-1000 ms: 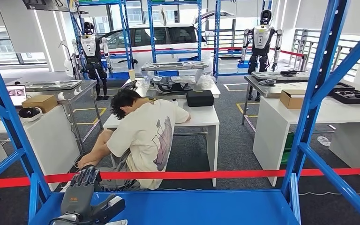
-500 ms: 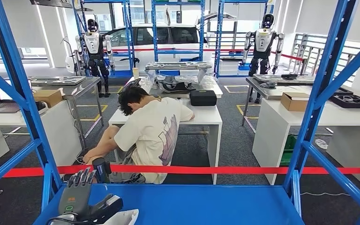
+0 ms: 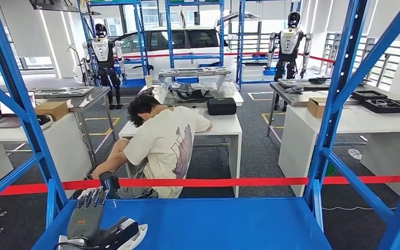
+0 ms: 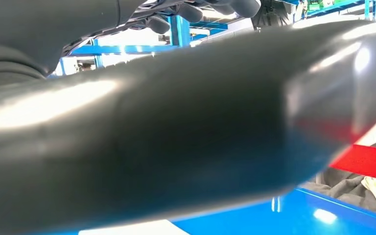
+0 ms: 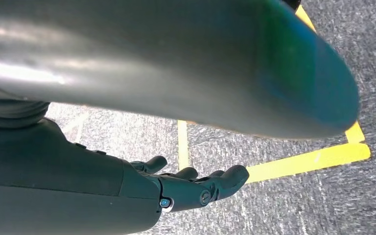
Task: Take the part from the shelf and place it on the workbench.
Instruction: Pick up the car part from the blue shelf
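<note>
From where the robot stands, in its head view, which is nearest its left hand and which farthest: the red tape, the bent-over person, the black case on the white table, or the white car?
1. Red tape, just past the left hand and shelf edge.
2. Person, behind the tape.
3. Black case, on the white table beyond.
4. White car, at the back.

The shelf (image 3: 213,226) deck and posts are bright blue. A red tape (image 3: 250,182) band crosses behind it. The left hand (image 3: 91,224) is dark grey — a small orange mark on its back — beside a white part (image 3: 135,235). The person's shirt (image 3: 164,146) is cream with a purple-grey print. The floor (image 5: 293,196) is grey carpet with yellow lines — the tabletop (image 3: 224,126) white.
</note>
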You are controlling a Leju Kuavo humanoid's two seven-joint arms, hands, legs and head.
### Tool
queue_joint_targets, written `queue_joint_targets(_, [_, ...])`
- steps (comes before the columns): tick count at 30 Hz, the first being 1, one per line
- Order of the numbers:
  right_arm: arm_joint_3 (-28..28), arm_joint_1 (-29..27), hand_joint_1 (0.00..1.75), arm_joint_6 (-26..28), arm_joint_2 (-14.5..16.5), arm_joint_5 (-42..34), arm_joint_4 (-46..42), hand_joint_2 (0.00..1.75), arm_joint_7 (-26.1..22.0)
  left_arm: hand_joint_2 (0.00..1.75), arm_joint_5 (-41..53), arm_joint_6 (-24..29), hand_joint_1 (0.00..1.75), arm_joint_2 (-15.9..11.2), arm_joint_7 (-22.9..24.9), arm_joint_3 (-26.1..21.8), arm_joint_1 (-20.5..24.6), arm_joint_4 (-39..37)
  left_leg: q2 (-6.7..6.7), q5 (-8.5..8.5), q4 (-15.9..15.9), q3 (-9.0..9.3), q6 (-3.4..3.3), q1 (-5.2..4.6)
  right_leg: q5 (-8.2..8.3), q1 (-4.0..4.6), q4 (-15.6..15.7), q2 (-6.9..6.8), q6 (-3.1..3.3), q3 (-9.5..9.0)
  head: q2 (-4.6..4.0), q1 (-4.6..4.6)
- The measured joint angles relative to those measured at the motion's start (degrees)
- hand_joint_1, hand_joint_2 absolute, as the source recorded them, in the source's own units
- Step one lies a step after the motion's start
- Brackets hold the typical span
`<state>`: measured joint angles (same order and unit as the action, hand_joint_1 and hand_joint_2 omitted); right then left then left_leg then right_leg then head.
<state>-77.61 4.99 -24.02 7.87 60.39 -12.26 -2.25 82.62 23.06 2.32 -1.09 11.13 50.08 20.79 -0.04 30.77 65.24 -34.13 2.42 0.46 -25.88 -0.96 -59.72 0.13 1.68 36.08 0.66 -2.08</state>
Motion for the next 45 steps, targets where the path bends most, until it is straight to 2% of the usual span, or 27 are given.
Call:
queue_joint_targets(1, [0.0, 0.0, 0.0, 0.0, 0.0, 0.0, 0.0, 0.0, 0.0, 0.0, 0.0, 0.0, 0.0, 0.0, -0.1, 0.0, 0.1, 0.0, -0.05, -0.88, -3.4, 2.18, -0.22, -0.12, 0.25, -0.02, 0.0, 0.0, -0.33, 0.14, 0.01, 0.02])
queue_joint_targets(2, [0.0, 0.0, 0.0, 0.0, 0.0, 0.0, 0.0, 0.0, 0.0, 0.0, -0.2, -0.1, 0.0, 0.1, -0.2, 0.0, 0.2, 0.0, -0.1, -1.16, -5.7, 3.45, -0.5, -0.27, 0.48, -0.03, 0.0, 0.0, -0.68, 0.22, 0.01, 0.02])
queue_joint_targets(3, [0.0, 0.1, 0.0, 0.0, 0.0, 0.0, 0.0, 0.0, 0.0, 0.0, -0.4, -0.2, 0.0, 0.1, -0.3, 0.0, 0.3, 0.1, -0.18, -1.12, -6.8, 3.91, -0.81, -0.43, 0.68, -0.02, 0.1, 0.02, -1.02, 0.3, 0.01, 0.03])
queue_joint_targets(4, [0.0, 0.1, 0.0, 0.0, 0.0, -0.1, 0.0, 0.0, 0.1, 0.0, -0.6, -0.4, 0.0, 0.2, -0.6, 0.0, 0.3, 0.1, -0.24, -1.41, -6.9, 3.89, -1.04, -0.56, 0.7, 0.0, 0.1, 0.03, -0.88, 0.35, 0.01, 0.04])
queue_joint_targets(5, [0.0, 0.1, 0.0, 0.0, 0.0, -0.1, 0.0, 0.0, 0.1, 0.0, -0.9, -0.6, 0.0, 0.2, -0.8, 0.0, 0.4, 0.1, -0.24, -1.46, -7.2, 3.83, -1.26, -0.61, 0.84, 0.04, 0.2, 0.05, -0.41, 0.41, 0.0, 0.03])
queue_joint_targets(7, [0.0, 0.0, 0.0, 0.0, 0.0, -0.1, 0.0, 0.0, 0.1, 0.87, -1.0, -1.1, 0.0, 0.3, -1.1, 0.0, 0.4, 0.0, -0.26, -1.79, -7.3, 3.79, -1.61, -0.71, 1.21, 0.05, 0.6, 0.04, 0.37, 0.44, 0.0, 0.06])
queue_joint_targets(9, [0.0, 0.0, 0.0, -0.2, 0.0, -0.1, 0.0, 0.0, 0.2, 1.75, -1.0, -1.5, 0.0, 0.4, -1.2, 0.0, 0.4, -0.1, -0.27, -2.08, -7.3, 3.54, -2.03, -0.82, 1.95, -0.02, 1.1, 0.02, -0.31, 0.42, 0.0, 0.08])
queue_joint_targets(10, [0.0, 0.0, 0.0, -0.3, 0.1, -0.1, 0.0, 0.0, 0.2, 1.75, -0.9, -1.7, 0.0, 0.4, -1.1, 0.0, 0.4, -0.2, -0.26, -2.19, -7.3, 3.42, -2.17, -0.84, 2.26, -0.05, 1.3, 0.03, -0.74, 0.42, 0.0, 0.07])
queue_joint_targets(13, [0.0, 0.0, 0.0, -0.4, 0.1, -0.2, 0.0, 0.0, 0.2, 1.75, -0.8, -2.7, 0.0, 0.7, -1.1, 0.0, 0.4, -0.2, -0.23, -2.37, -7.3, 3.18, -2.39, -0.85, 2.69, -0.07, 1.7, 0.07, -1.21, 0.43, 0.0, 0.08])
queue_joint_targets(20, [0.0, 0.0, 0.0, -0.4, 0.1, -0.2, 0.0, 0.0, 0.1, 1.75, -1.4, -3.2, 0.0, 0.9, -2.1, 0.0, 0.3, -0.2, -0.23, -2.4, -7.2, 3.05, -2.46, -0.89, 2.85, -0.07, 1.9, 0.07, -1.56, 0.47, 0.0, 0.07])
queue_joint_targets(24, [0.0, 0.0, 0.0, -0.4, 0.1, -0.3, 0.0, 0.0, 0.1, 0.0, -1.9, -0.8, 0.0, 1.0, -2.4, 0.0, 0.3, 0.0, -0.23, -2.4, -7.2, 3.01, -2.46, -0.87, 2.8, -0.05, 1.9, 0.07, -1.74, 0.53, 0.0, 0.07])
queue_joint_targets(31, [0.0, 0.0, 0.0, -0.4, 0.1, -0.7, 0.0, 0.0, 0.2, 0.0, -1.8, 9.6, 0.0, 1.1, -1.9, 0.0, -0.2, 1.7, -0.22, -2.42, -7.2, 2.98, -2.43, -0.82, 2.77, 0.0, 1.8, 0.08, -1.77, 0.63, 0.0, 0.07])
queue_joint_targets(35, [0.0, 0.0, 0.0, -0.4, 0.1, -0.7, 0.0, 0.0, 0.2, 0.0, -1.7, 11.3, 0.0, 1.4, -2.8, 0.0, -0.4, 2.2, -0.22, -2.44, -7.2, 2.98, -2.4, -0.81, 2.77, 0.0, 1.8, 0.08, -1.77, 0.63, 0.0, 0.07])
queue_joint_targets(39, [0.1, 0.0, 0.0, -0.4, 0.1, -0.7, 0.0, 0.0, 0.2, 1.75, -2.4, 11.0, 0.0, 1.8, -4.3, 0.0, -1.0, 2.3, -0.22, -2.45, -7.2, 2.98, -2.39, -0.81, 2.78, 0.0, 1.8, 0.08, -1.77, 0.63, 0.0, 0.07])
queue_joint_targets(45, [0.2, 0.0, 0.0, -0.4, 0.1, -0.5, 0.0, 0.0, 0.2, 1.75, -5.7, 10.1, 0.0, 2.4, -6.8, 0.0, -2.1, 2.1, -0.22, -2.45, -7.2, 2.96, -2.39, -0.81, 2.77, 0.0, 1.8, 0.08, -1.77, 0.65, 0.0, 0.07])
